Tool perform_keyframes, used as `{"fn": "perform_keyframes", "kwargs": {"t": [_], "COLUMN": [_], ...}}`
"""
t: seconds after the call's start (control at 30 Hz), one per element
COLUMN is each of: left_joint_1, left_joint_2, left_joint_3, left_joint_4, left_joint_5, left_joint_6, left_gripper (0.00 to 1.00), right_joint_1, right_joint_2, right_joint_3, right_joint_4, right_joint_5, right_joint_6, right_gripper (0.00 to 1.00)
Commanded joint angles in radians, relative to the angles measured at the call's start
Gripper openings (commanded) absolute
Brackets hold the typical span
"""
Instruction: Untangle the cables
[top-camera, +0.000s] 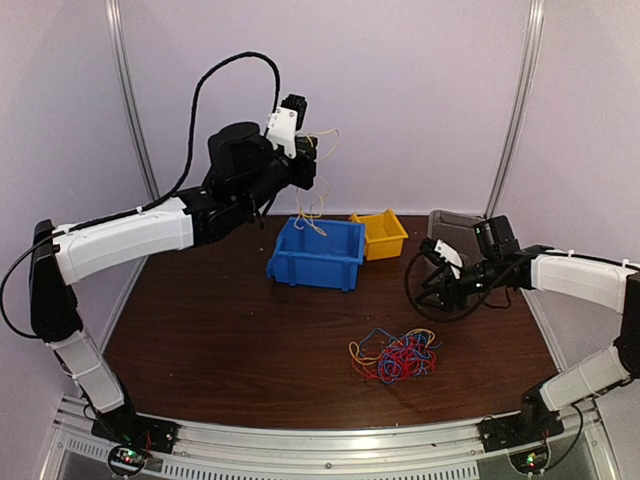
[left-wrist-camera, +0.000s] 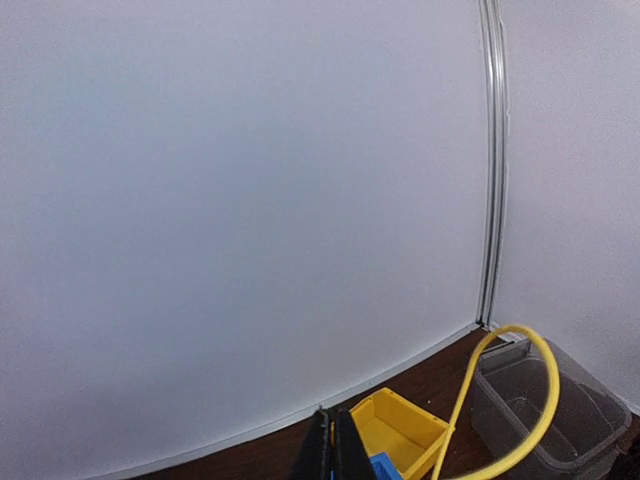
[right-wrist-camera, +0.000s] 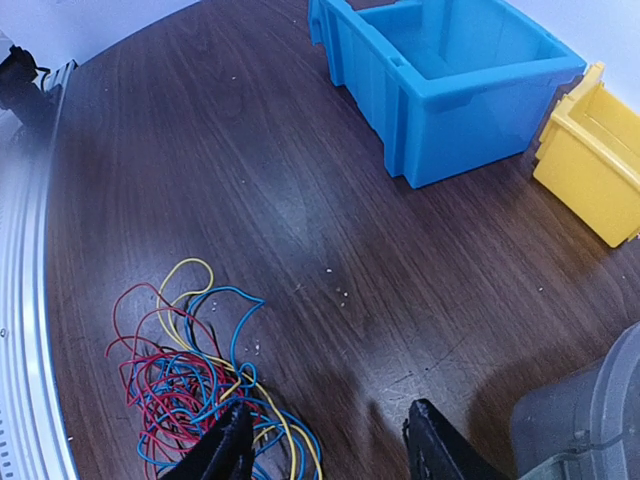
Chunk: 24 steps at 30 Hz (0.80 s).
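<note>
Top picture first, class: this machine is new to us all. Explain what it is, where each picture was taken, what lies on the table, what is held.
Two robot arms stand at a table. The wide picture looks down from behind them; the others are from wrist cameras. On the table lie a tangle of wires, a blue box, a yellow box and a grey box. The left arm, raised, has its jaws shut on one yellow wire. The right arm has open jaws near the tangle.

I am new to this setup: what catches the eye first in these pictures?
The left gripper, raised high, dangles a yellow cable above the blue bin. On the table lies a tangle of red, blue and yellow cables, the open right gripper beside it.
</note>
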Motion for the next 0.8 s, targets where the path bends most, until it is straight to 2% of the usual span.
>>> {"fn": "perform_keyframes", "kwargs": {"t": [0.0, 0.17, 0.3, 0.4, 0.5, 0.77], "left_joint_1": [0.031, 0.081, 0.118, 0.136, 0.141, 0.141], "left_joint_2": [0.059, 0.112, 0.152, 0.219, 0.279, 0.35], "left_joint_3": [0.03, 0.034, 0.009, 0.066, 0.122, 0.112], "left_joint_4": [-0.051, -0.081, -0.045, -0.077, -0.116, -0.13], "left_joint_5": [-0.028, 0.012, 0.042, 0.063, 0.077, 0.084], "left_joint_6": [-0.059, -0.121, -0.143, -0.148, -0.151, -0.185], "left_gripper": [0.0, 0.0, 0.0, 0.0, 0.0, 0.0], "right_joint_1": [-0.004, -0.004, -0.004, -0.004, -0.004, -0.004], "right_joint_2": [-0.027, -0.049, -0.056, -0.058, -0.06, -0.073], "right_joint_3": [0.002, -0.014, -0.008, -0.013, -0.012, -0.017], "right_joint_4": [0.065, 0.074, 0.073, 0.072, 0.07, 0.072], "right_joint_5": [0.078, 0.127, 0.139, 0.145, 0.149, 0.153], "right_joint_6": [-0.005, -0.024, -0.024, -0.029, -0.033, -0.038], "right_gripper": [0.53, 0.53, 0.53, 0.53, 0.53, 0.53]}}
